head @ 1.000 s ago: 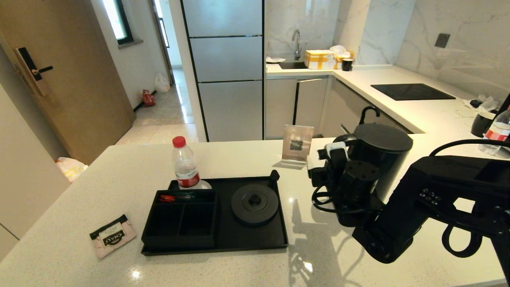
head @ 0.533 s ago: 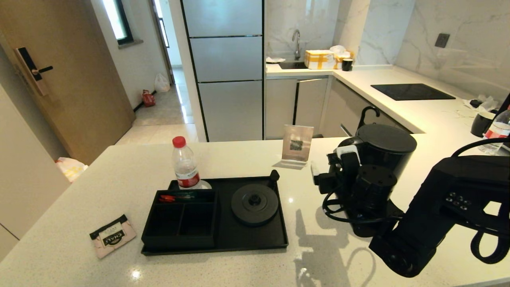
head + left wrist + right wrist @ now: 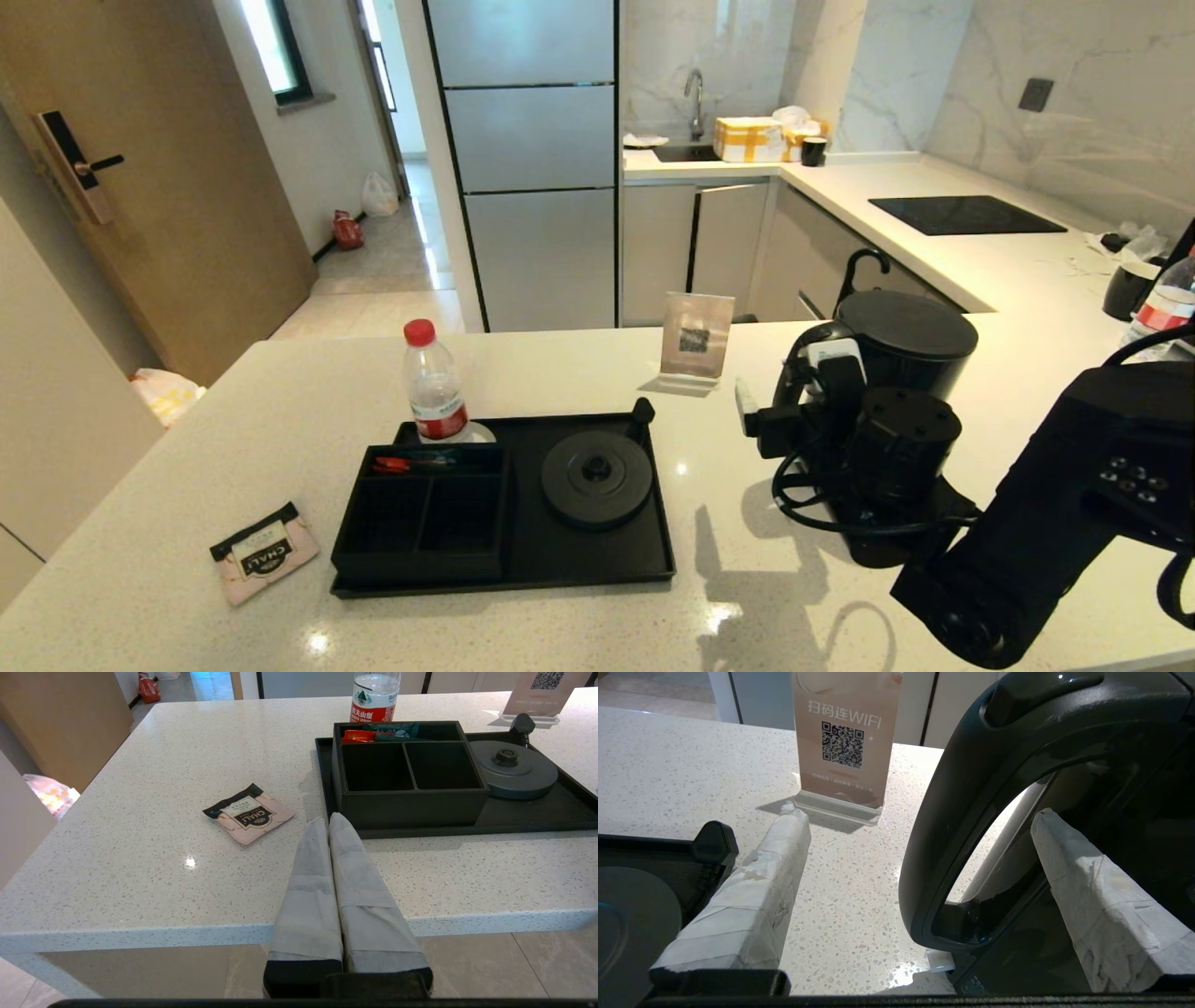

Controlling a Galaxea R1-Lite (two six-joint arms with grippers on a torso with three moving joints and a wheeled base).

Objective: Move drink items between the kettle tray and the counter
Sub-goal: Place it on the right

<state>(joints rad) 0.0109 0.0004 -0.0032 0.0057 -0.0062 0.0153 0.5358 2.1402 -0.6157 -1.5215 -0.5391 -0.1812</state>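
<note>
Bright, sharp daylight; ceiling-light glints on the glossy counter [image 3: 597,383], arm shadow perhaps soft-edged.

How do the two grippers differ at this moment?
The left gripper is shut, its fingers pressed together and holding nothing; the right gripper is open wide. The left gripper hangs off the near edge of the counter, short of the tea sachet; the right gripper straddles the kettle handle without clamping it. Both have pale wrapped fingers.
</note>
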